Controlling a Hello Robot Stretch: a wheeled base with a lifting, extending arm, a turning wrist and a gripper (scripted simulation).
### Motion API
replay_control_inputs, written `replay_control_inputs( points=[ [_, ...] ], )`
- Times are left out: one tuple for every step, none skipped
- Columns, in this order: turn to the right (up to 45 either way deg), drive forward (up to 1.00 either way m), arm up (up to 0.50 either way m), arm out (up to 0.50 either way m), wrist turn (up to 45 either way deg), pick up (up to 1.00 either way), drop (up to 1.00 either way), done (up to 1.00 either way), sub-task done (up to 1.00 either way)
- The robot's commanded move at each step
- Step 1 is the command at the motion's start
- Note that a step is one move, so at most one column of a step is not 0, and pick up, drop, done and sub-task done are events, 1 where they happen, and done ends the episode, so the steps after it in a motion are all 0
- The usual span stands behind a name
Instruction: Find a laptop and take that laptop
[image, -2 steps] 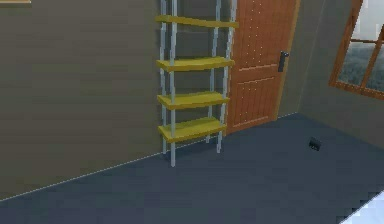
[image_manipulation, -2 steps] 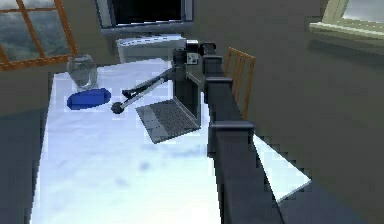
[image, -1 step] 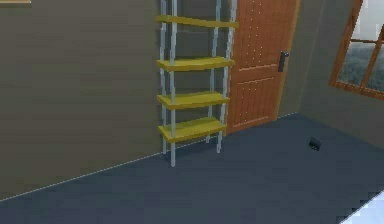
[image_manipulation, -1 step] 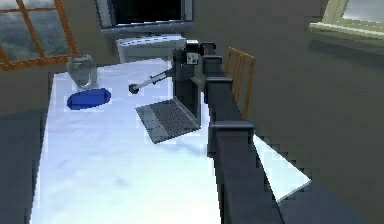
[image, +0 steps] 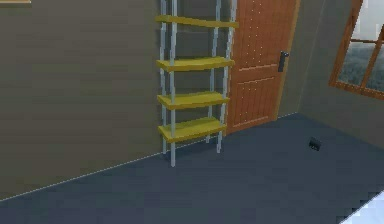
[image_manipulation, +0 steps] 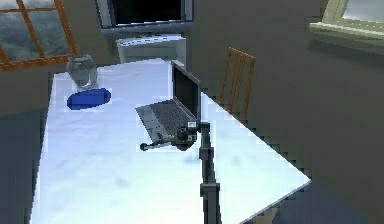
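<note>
**Desk:** How far along are you?

**Operator:** By my reading, the finding part is done. In the arm side view the laptop (image_manipulation: 170, 105) lies on the white table (image_manipulation: 90, 175) with its lid raised, on the side where the wooden chair (image_manipulation: 238, 78) stands. The taking is not done, since it rests flat on the tabletop.

**Desk:** And the gripper?

**Operator:** My arm (image_manipulation: 207, 175) reaches over the table, and the gripper (image_manipulation: 150, 146) is right at the laptop's nearer edge. I cannot tell whether the fingers are spread or pressed together. With the laptop lying behind them, I cannot tell whether the gripper holds anything or even touches it.

**Desk:** What's left?

**Operator:** As I judge it, I need a sure hold on the laptop's base, then a lift clear of the table. The raised lid could swing and a thin edge may slip, so I'd go slowly.

**Desk:** Any containers about?

**Operator:** Two, both toward the table's far corner and well apart from the laptop. One is a see-through glass bowl (image_manipulation: 82, 70), and I can't tell what is in it. Just beside it is a shallow blue dish (image_manipulation: 88, 99), and its contents I can't make out either. The forward view has a shelf unit (image: 192, 100) with yellow boards next to a wooden door (image: 262, 60), and neither bears on the job
</note>
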Motion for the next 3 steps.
replay_control_inputs(
  points=[
    [0.0, 0.0, 0.0, 0.0, 0.0, 1.0, 0.0, 0.0, 0.0],
    [0.0, 0.0, 0.1, 0.0, 0.0, 0.0, 0.0, 0.0, 0.0],
    [0.0, 0.0, 0.0, 0.0, 0.0, 0.0, 0.0, 1.0, 0.0]
  ],
)
